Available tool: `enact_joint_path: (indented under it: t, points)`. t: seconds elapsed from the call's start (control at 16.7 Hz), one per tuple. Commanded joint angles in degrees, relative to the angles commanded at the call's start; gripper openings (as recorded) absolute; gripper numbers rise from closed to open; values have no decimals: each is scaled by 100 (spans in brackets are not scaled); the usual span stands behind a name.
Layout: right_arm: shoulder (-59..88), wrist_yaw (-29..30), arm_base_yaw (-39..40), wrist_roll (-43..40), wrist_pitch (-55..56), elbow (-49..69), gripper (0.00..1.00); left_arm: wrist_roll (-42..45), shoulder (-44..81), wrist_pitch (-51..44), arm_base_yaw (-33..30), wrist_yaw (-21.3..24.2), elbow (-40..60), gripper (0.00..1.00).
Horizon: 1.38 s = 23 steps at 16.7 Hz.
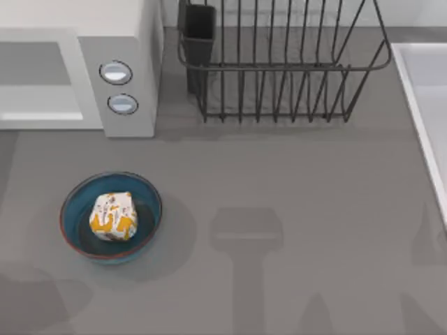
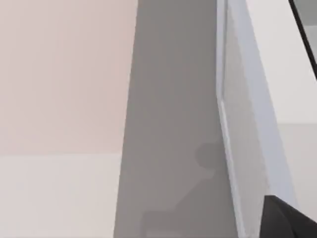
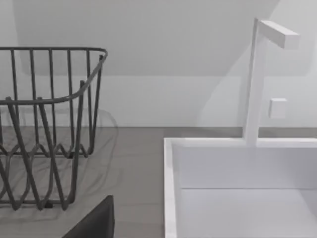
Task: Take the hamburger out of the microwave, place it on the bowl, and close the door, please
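The hamburger (image 1: pixel 113 216), a white-wrapped lump with orange patches, sits inside the blue bowl (image 1: pixel 73 206) on the table's front left. Behind it at the back left stands the white microwave (image 1: pixel 143 49) with two round knobs (image 1: pixel 116 72). Its door (image 1: pixel 35 105), pale with a grey window, stands open. In the left wrist view a pale flat side of the microwave (image 2: pixel 247 124) runs close by, with a dark part of my left gripper (image 2: pixel 290 220) at the corner. A dark part of my right gripper (image 3: pixel 94 223) shows near the sink.
A black wire dish rack (image 1: pixel 279 70) stands at the back centre, also seen as the rack (image 3: pixel 44 124) in the right wrist view. A white sink (image 1: pixel 426 105) with a white tap (image 3: pixel 257 74) lies along the right side. Arm shadows fall on the grey table's front.
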Motion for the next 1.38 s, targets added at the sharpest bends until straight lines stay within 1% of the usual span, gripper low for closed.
enact_joint_path:
  t: [0.18, 0.3, 0.42, 0.54, 0.96, 1.14, 1.38]
  points:
    - [0, 0, 0, 0, 0, 0, 100, 831, 1298, -1071, 644, 300, 1309, 0]
    - [0, 0, 0, 0, 0, 0, 100, 1274, 1942, -1654, 976, 448, 1970, 0]
    - [0, 0, 0, 0, 0, 0, 100, 1590, 2358, -2075, 1207, 548, 2411, 0]
    - [0, 0, 0, 0, 0, 0, 100, 1744, 2541, -2282, 1317, 594, 2614, 0]
    - [0, 0, 0, 0, 0, 0, 100, 1757, 2576, -2192, 1304, 582, 2540, 0]
    - [0, 0, 0, 0, 0, 0, 100, 1763, 2755, -1646, 1312, 588, 2160, 0]
    - [0, 0, 0, 0, 0, 0, 100, 1778, 3091, -544, 1331, 603, 1469, 0]
